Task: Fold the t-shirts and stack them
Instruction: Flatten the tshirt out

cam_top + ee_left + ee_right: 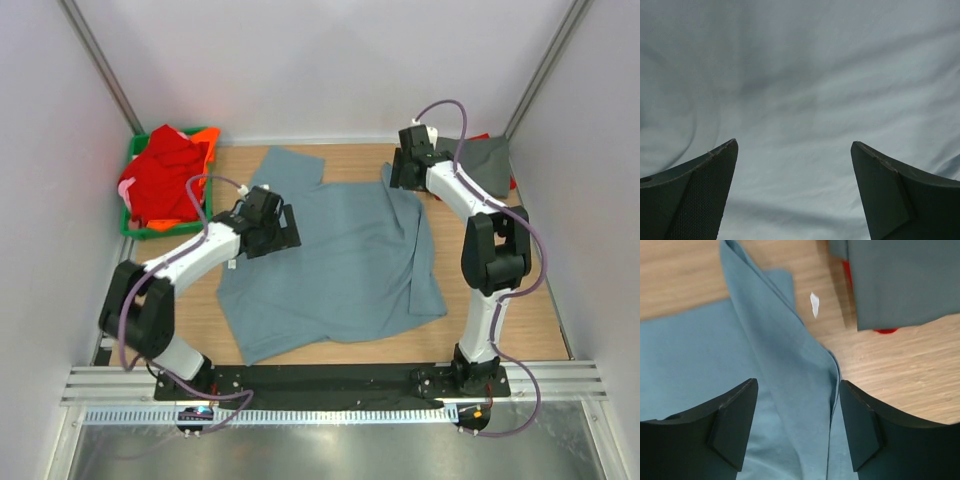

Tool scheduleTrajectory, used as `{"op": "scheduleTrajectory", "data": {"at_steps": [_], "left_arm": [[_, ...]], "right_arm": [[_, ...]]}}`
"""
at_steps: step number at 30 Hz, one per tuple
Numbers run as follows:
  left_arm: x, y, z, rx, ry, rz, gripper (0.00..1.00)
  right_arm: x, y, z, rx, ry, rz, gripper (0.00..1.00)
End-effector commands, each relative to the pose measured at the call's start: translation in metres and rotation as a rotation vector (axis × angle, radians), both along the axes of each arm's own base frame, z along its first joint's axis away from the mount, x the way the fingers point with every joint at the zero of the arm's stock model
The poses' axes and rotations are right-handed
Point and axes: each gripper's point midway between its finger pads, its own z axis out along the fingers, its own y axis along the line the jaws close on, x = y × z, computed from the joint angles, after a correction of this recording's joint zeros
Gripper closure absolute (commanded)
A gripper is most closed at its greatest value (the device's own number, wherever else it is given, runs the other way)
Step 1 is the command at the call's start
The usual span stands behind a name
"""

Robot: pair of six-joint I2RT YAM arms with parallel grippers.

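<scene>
As right gripper [797, 385] straddles the 1 o'clock fold of dusty blue-grey cloth t-shirt [330, 260], jaws unclosed, pinch both layers; left gripper [794, 144] gapes empty.

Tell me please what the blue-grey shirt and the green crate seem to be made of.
Blue-grey shirt: soft matte cloth, perhaps cotton knit; it lies in limp folds and shallow wrinkles. Green crate: probably hard plastic; its rim looks straight and evenly coloured.
</scene>
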Motion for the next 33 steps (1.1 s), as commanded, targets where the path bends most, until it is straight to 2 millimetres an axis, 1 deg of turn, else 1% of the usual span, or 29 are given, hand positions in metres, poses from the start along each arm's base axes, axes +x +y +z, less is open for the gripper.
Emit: {"op": "scheduleTrajectory", "data": {"at_steps": [1,2,3,4,5,6,7,8,10,11,12,13,14,16,20,21,23,24,25,27,28,29,30,31,33], "left_arm": [[0.064,-0.04,0.019,-0.088,-0.098,-0.04,0.05],[0.07,-0.042,0.014,-0.092,-0.078,-0.042,0.05],[0.074,-0.045,0.007,-0.098,-0.053,-0.04,0.06],[0.085,-0.044,-0.002,-0.098,-0.037,-0.024,0.06],[0.087,-0.043,-0.008,-0.094,-0.022,-0.018,0.07],[0.089,-0.042,-0.013,-0.088,-0.013,-0.013,0.07],[0.091,-0.04,-0.022,-0.08,0.005,-0.006,0.07],[0.092,-0.039,-0.027,-0.075,0.01,-0.005,0.07],[0.093,-0.034,-0.037,-0.064,0.024,0.0,0.07],[0.093,-0.032,-0.044,-0.057,0.038,0.003,0.07],[0.094,-0.028,-0.049,-0.054,0.046,0.013,0.07],[0.093,-0.026,-0.052,-0.049,0.053,0.014,0.08],[0.094,-0.026,-0.056,-0.048,0.054,0.014,0.08],[0.095,-0.023,-0.06,-0.042,0.056,0.014,0.08],[0.097,-0.011,-0.076,-0.023,0.086,0.032,0.08],[0.099,-0.001,-0.083,-0.019,0.107,0.062,0.09],[0.097,0.012,-0.092,-0.014,0.133,0.101,0.09],[0.098,0.023,-0.096,-0.012,0.146,0.136,0.09],[0.095,0.032,-0.101,0.012,0.16,0.162,0.1],[0.092,0.052,-0.106,0.047,0.188,0.23,0.1],[0.087,0.062,-0.109,0.084,0.205,0.262,0.1],[0.085,0.069,-0.11,0.095,0.211,0.284,0.1],[0.081,0.082,-0.112,0.118,0.227,0.352,0.1],[0.077,0.087,-0.108,0.125,0.231,0.371,0.1],[0.068,0.089,-0.107,0.116,0.242,0.397,0.1]], "right_arm": [[-0.015,0.015,-0.015,0.078,0.077,0.063,0.3],[-0.016,0.01,-0.025,0.095,0.09,0.055,0.35],[-0.016,0.009,-0.032,0.104,0.1,0.052,0.36],[-0.018,0.007,-0.039,0.112,0.11,0.046,0.37],[-0.02,0.005,-0.051,0.124,0.121,0.039,0.39],[-0.02,-0.001,-0.059,0.136,0.132,0.028,0.4],[-0.026,-0.002,-0.071,0.152,0.158,0.027,0.4],[-0.024,-0.007,-0.079,0.163,0.162,0.016,0.42],[-0.027,-0.012,-0.093,0.168,0.181,0.007,0.42],[-0.031,-0.015,-0.106,0.171,0.204,0.002,0.44],[-0.032,-0.022,-0.111,0.172,0.209,-0.014,0.46],[-0.035,-0.024,-0.118,0.174,0.208,-0.019,0.48],[-0.036,-0.027,-0.116,0.18,0.195,-0.023,0.48],[-0.038,-0.038,-0.117,0.171,0.187,-0.05,0.5],[-0.046,-0.066,-0.125,0.111,0.224,-0.129,0.52],[-0.048,-0.073,-0.127,0.099,0.227,-0.158,0.52],[-0.059,-0.085,-0.133,0.098,0.246,-0.199,0.53],[-0.064,-0.09,-0.136,0.095,0.256,-0.22,0.53],[-0.075,-0.094,-0.143,0.099,0.279,-0.244,0.53],[-0.087,-0.108,-0.144,0.078,0.289,-0.298,0.53],[-0.101,-0.11,-0.15,0.08,0.316,-0.325,0.53],[-0.106,-0.111,-0.147,0.078,0.31,-0.338,0.53],[-0.114,-0.112,-0.148,0.078,0.318,-0.355,0.53],[-0.124,-0.112,-0.147,0.085,0.324,-0.371,0.54],[-0.132,-0.106,-0.146,0.118,0.323,-0.369,0.54]]}}
